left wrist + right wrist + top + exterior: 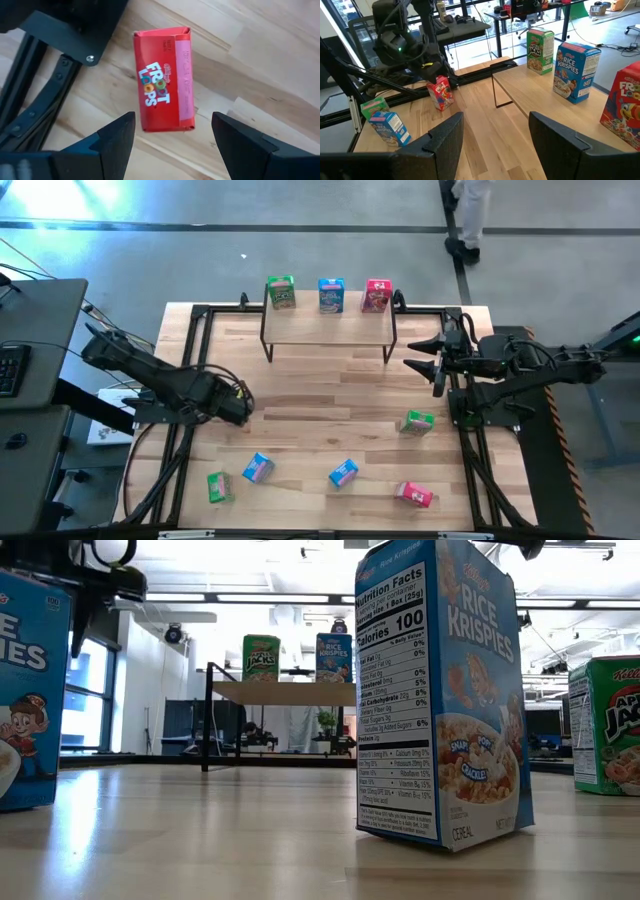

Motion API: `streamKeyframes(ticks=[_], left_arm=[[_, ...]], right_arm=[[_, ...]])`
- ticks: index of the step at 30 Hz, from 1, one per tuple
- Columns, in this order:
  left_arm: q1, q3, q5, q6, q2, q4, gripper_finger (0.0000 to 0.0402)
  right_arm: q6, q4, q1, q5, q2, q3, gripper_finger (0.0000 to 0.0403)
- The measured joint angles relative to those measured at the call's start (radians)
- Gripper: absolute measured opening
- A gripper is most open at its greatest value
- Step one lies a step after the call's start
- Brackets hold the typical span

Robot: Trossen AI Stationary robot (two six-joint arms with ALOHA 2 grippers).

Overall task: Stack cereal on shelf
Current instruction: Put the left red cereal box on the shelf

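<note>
three small printed cardboard cereal boxes, green (281,292), blue (331,295) and red-pink (377,295), stand on the light wood plank shelf with thin black legs (328,330) at upper centre. six more boxes lie scattered across the wooden bench (320,410) below. left hand (243,406), centre left, open and empty. right hand (432,362), right of shelf, open, empty.
</note>
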Motion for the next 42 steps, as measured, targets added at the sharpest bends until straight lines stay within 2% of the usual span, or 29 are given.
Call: streamKeyframes(ticks=[16,24,36,42], left_arm=[[0.003,-0.123,-0.005,-0.017,0.000,0.062,0.0255],[0.003,-0.164,-0.022,0.046,0.000,0.108,0.0251],[0.003,-0.163,-0.032,0.088,0.000,0.102,0.0160],[0.003,-0.145,-0.035,0.147,-0.006,0.110,0.0142]], right_arm=[[0.000,0.000,0.000,0.004,0.000,0.000,0.0218],[0.000,0.000,0.000,0.004,0.000,0.000,0.0218],[0.000,0.000,0.000,0.004,0.000,0.000,0.0218],[0.000,0.000,0.000,0.003,0.000,0.000,0.0218]])
